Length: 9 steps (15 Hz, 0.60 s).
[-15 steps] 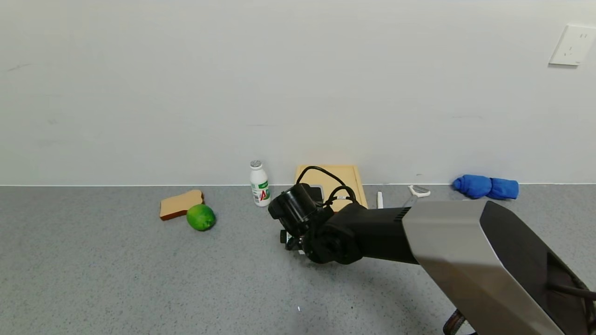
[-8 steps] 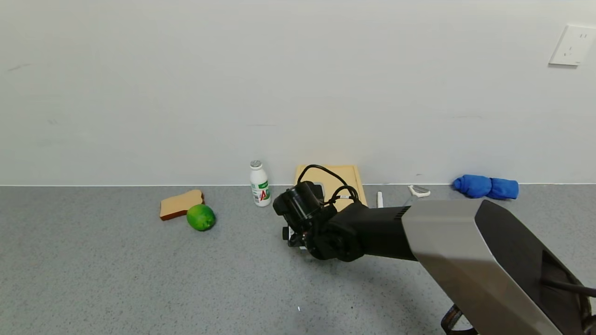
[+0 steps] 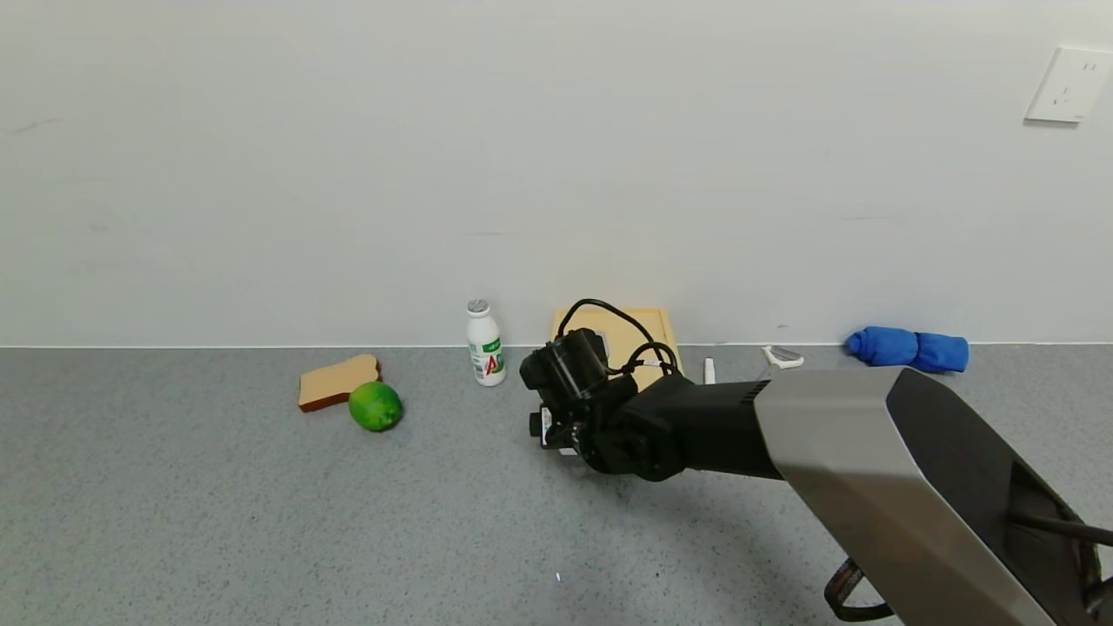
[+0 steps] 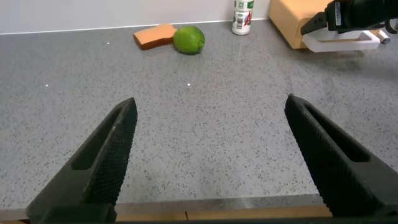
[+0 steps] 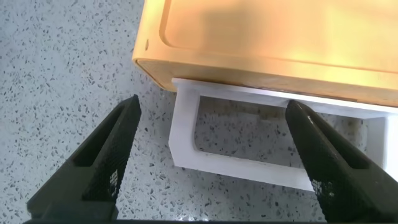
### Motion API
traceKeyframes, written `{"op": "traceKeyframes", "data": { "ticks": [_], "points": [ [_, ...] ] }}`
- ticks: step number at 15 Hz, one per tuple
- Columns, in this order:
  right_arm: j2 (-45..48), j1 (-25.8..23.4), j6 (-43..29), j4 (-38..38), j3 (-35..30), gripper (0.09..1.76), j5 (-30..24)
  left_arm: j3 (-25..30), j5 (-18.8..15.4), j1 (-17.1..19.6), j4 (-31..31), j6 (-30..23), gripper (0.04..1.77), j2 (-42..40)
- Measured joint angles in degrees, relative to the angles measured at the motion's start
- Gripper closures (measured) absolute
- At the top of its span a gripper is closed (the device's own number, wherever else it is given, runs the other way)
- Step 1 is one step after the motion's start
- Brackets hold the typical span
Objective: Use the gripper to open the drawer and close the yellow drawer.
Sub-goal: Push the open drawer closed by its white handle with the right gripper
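Note:
The yellow drawer [image 3: 648,329] is a low yellow-tan case against the back wall, mostly hidden behind my right wrist. In the right wrist view the case [image 5: 267,37] fills the far side and the tray looks pushed in. Its white loop handle [image 5: 249,165] lies on the counter. My right gripper [image 5: 212,106] is open, one finger left of the handle and the other over it, touching nothing. It also shows in the head view [image 3: 556,426]. The left wrist view shows the drawer [image 4: 289,18] far off. My left gripper [image 4: 211,102] is open and empty, well above the counter's front edge.
A white bottle [image 3: 485,343] stands just left of the drawer. A bread slice [image 3: 337,381] and a lime [image 3: 376,406] lie farther left. A white peeler [image 3: 783,356] and a blue cloth [image 3: 909,349] lie to the right by the wall.
My right gripper has moved a little forward and to the right, closer to the drawer's handle. Nothing else has moved.

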<state>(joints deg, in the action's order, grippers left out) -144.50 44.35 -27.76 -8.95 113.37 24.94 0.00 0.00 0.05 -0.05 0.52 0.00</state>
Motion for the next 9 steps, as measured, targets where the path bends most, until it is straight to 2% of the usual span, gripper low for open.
{"op": "traceKeyframes", "data": {
  "ticks": [5, 9],
  "points": [
    [0.01, -0.11, 1.28, 0.79, -0.06, 0.14, 0.00, 0.00, 0.00, 0.00, 0.00, 0.00, 0.09, 0.00],
    [1.79, 0.61, 2.07, -1.33, -0.65, 0.14, -0.52, 0.00, 0.00, 0.00, 0.00, 0.00, 0.09, 0.00]
  ]
}}
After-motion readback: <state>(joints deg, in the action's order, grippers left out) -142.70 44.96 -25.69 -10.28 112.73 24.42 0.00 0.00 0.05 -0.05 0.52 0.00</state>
